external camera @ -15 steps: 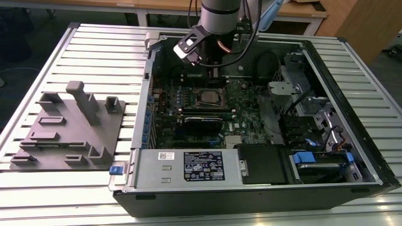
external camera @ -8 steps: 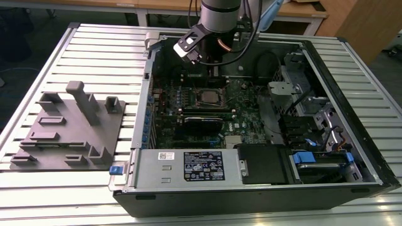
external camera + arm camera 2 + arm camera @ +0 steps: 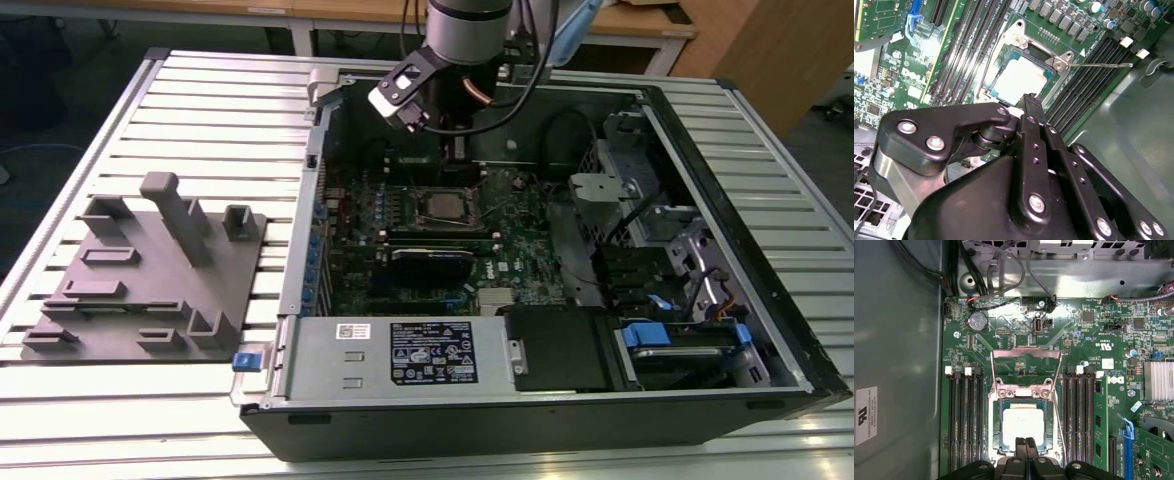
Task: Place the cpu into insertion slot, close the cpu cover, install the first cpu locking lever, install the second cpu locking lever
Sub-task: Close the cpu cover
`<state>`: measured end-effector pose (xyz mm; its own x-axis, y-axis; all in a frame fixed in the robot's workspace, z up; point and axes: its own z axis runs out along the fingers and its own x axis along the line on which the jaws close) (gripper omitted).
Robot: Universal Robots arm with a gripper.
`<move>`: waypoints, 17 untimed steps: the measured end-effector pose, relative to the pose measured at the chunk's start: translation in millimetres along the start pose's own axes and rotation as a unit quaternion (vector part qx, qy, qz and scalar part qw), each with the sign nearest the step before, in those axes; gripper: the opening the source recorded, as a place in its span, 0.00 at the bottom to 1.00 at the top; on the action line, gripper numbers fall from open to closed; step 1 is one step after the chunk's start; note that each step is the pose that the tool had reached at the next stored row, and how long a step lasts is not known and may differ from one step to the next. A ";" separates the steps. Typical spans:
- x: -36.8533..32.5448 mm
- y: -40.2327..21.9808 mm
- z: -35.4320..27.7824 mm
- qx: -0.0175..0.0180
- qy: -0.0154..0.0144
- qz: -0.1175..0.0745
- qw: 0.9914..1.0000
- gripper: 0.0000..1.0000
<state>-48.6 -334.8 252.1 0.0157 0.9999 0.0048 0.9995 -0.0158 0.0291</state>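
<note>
claw: closed, fingertips pressed together with nothing between them [image 3: 1026, 442]; in both wrist views its tip [image 3: 1029, 100] hangs over the edge of the socket. I cannot tell whether it touches.
cpu: seated flat in the slot, silver-grey top up [image 3: 1023, 424]. In the exterior view it sits just above the middle of the frame [image 3: 445, 207], inside the open case [image 3: 747, 230].
slot: dark frame [image 3: 996, 425] round the cpu, on the green board [image 3: 961, 352], with long memory slots [image 3: 965, 425] on either side.
cover: silvery frame [image 3: 1023, 390]; it looks tipped up at its hinge end, not down over the cpu.
levers: thin wire [image 3: 1026, 352], seemingly unlatched.
cpu handling: likely light, stiff, thin and smooth-topped. The contacts beneath are probably fragile, so hold it by its edges only and never drag it.
cover handling: probably thin, rigid sheet metal on a hinge; better pushed at its free edge than pinched.
lever handling: likely springy wire that resists; press near the hooked end.
</note>
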 end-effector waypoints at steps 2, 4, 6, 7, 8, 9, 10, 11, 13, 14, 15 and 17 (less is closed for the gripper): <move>0.0 0.0 -1.3 0.000 0.000 0.000 1.000 0.10; 0.0 0.1 -2.2 0.000 0.000 0.000 1.000 0.10; 0.0 0.1 -3.1 0.000 -0.001 0.000 1.000 0.10; 0.0 0.1 -3.6 0.000 -0.001 0.000 1.000 0.10; 0.0 0.1 -4.2 0.000 -0.001 0.000 1.000 0.10; 0.0 0.1 -4.8 0.000 -0.001 0.000 1.000 0.10; 0.0 0.2 -5.4 0.000 -0.001 0.000 1.000 0.10; 0.0 0.2 -6.1 0.000 -0.001 0.000 1.000 0.10; 0.0 0.2 -7.4 0.000 -0.001 0.000 1.000 0.10; 0.0 0.2 -8.0 0.000 -0.002 0.000 1.000 0.10; 0.0 0.2 -8.7 0.000 -0.002 0.000 1.000 0.10; 0.0 0.3 -9.7 0.000 -0.002 0.000 1.000 0.10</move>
<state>-48.6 -334.8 261.9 0.0156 0.9999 0.0008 0.9995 -0.0157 0.0292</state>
